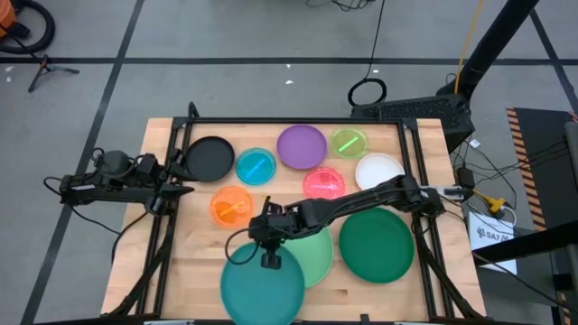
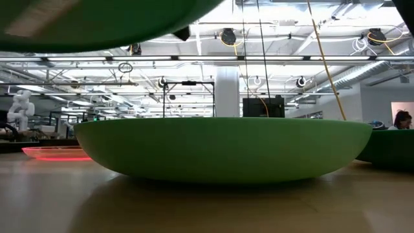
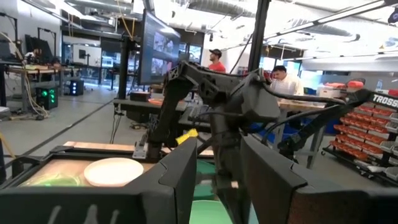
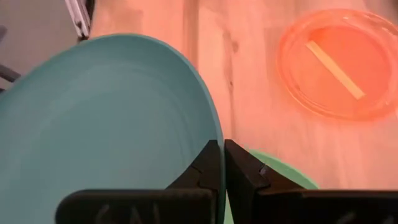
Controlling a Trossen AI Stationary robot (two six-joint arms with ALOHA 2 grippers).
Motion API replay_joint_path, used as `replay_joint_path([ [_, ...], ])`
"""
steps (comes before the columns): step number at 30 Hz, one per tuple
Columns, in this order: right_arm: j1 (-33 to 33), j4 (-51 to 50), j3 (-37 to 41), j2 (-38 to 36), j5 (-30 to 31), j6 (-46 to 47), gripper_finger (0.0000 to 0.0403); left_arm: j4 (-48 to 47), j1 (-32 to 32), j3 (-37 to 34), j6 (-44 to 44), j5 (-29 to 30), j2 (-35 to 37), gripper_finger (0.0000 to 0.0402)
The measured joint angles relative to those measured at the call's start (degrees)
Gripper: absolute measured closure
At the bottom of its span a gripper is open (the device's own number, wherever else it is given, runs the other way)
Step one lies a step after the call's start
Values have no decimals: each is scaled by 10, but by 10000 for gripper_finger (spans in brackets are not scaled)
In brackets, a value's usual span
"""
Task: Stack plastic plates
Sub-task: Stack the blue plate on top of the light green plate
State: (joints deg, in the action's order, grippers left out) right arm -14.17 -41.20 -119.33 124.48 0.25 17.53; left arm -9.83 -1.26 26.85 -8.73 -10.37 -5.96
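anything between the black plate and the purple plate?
Yes: the translucent blue plate sits between the black plate and purple plate, slightly nearer the front. High view shows it.

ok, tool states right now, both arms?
Left tool: open, empty, at the table's left edge.
Right tool: shut on the teal plate rim.

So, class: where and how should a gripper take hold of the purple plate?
Grip the purple plate by its thin raised rim, one finger inside and one outside, coming straight down. It lies flat, too wide to span. Its far edge is freest; blue, pink and lime plates crowd the near side.
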Motion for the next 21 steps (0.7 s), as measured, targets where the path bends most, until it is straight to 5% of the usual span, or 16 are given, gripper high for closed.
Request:
replay_joint_path([
  [21,-2,-96,6,-56,41,-34,399,-4,0,0,0,0,0,270],
])
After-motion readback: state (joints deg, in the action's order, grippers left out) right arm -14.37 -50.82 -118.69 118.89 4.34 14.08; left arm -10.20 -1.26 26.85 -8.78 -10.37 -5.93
